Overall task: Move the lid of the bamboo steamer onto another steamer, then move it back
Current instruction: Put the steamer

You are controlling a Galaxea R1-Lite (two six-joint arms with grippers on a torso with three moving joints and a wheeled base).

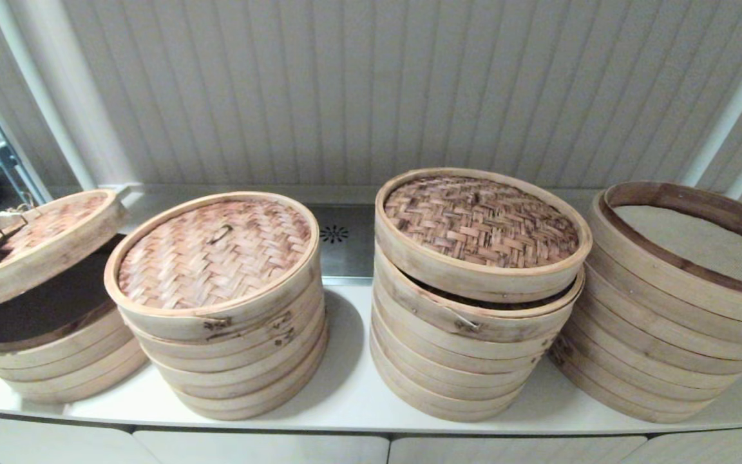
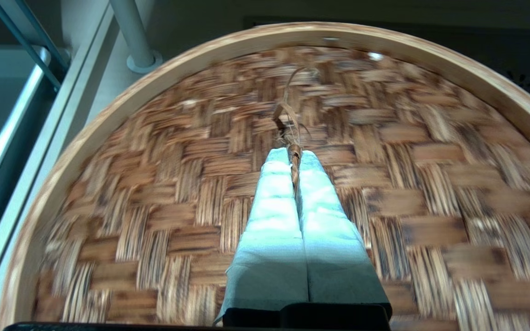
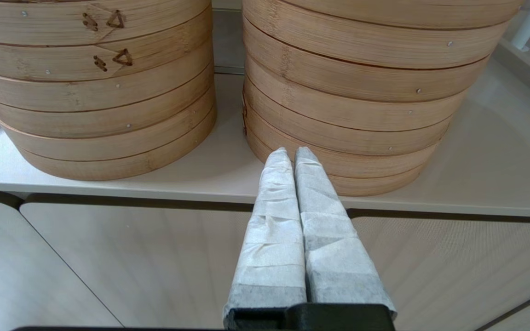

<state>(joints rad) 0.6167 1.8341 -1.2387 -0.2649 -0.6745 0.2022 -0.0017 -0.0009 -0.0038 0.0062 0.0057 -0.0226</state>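
Soft even indoor light; lid weave (image 2: 384, 193) motion-blurred (left wrist view); head view edges bowed.

Four steamer stacks line the surface (image 1: 345, 393). Taking the second stack (image 1: 223, 303) as anchor: leftward, the tilted lid (image 1: 36, 245) hangs over the first stack (image 1: 55, 348); rightward, the third stack (image 1: 474, 290), then the uncovered fourth stack (image 1: 674, 303).

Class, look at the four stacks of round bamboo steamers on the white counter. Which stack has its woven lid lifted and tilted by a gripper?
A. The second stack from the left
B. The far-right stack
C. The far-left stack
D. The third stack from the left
C: the left gripper is shut on the handle loop of the woven bamboo lid, which is tilted above the far-left steamer stack.
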